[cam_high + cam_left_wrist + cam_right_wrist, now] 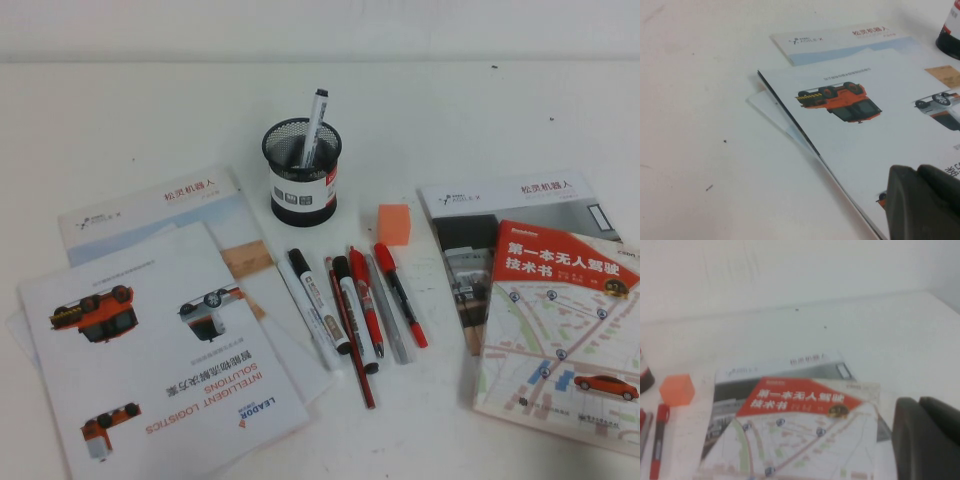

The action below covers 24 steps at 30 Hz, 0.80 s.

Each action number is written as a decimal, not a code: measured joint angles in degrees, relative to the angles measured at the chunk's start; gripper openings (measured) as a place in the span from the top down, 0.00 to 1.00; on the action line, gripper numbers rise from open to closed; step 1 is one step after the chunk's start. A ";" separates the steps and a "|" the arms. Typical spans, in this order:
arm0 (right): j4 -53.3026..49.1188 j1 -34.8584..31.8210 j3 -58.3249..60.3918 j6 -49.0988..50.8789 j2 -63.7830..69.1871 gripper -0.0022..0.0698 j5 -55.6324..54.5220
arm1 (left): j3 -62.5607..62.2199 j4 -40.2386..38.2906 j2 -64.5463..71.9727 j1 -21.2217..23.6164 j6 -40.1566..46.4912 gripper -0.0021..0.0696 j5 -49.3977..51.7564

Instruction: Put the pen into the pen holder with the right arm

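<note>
Neither arm is showing in the high view. The right gripper (927, 437) is sitting at the lower right of its wrist view, above the table by the map booklet (800, 430). The left gripper (922, 200) is sitting at the lower right of its own view, over the brochure (865, 130). I can't tell the claw state on either one, since only a dark edge is showing. The pen (356, 318) is lying flat at lower centre of the high view, cap pointing up-frame. It's packed tight in a row, with a labelled marker (318, 305) on its left and a red pen (366, 300) touching or nearly touching on its right. The holder (285, 150) is standing upright at upper centre, well apart from the pen, and a different marker (315, 118) is leaning in it. My read is that the reach isn't started. For the next move, the right arm is going to need to swing left, come down over the barrel and grip across it without snagging the neighbours. It then has to tip the pen vertical and drop it in beside the leaning marker. An orange cube (394, 224) is sitting between the row and the holder, off to the right.
</note>
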 joint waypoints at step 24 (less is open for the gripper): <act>15.69 -5.42 2.56 -23.57 -1.96 1.00 10.32 | 0.00 0.00 0.00 0.00 0.00 0.97 0.00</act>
